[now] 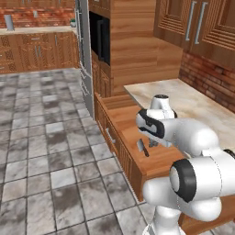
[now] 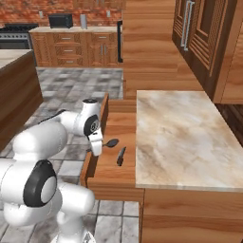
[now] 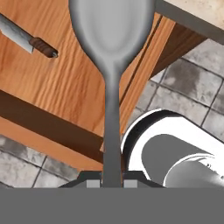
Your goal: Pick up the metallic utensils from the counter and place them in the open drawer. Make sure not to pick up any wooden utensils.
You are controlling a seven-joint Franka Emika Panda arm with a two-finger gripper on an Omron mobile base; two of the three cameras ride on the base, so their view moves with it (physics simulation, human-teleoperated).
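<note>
From behind the arm's left and right, your two base views look forward and down, both sharing the open drawer (image 1: 133, 137) and marble counter (image 2: 180, 137). Your hand view rides close, looking along the metal spoon (image 3: 111, 52) onto that drawer's floor.

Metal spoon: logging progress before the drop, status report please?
Gripper shut on metal spoon, held over open drawer. Knife already lying in drawer. Nothing in the way.
</note>
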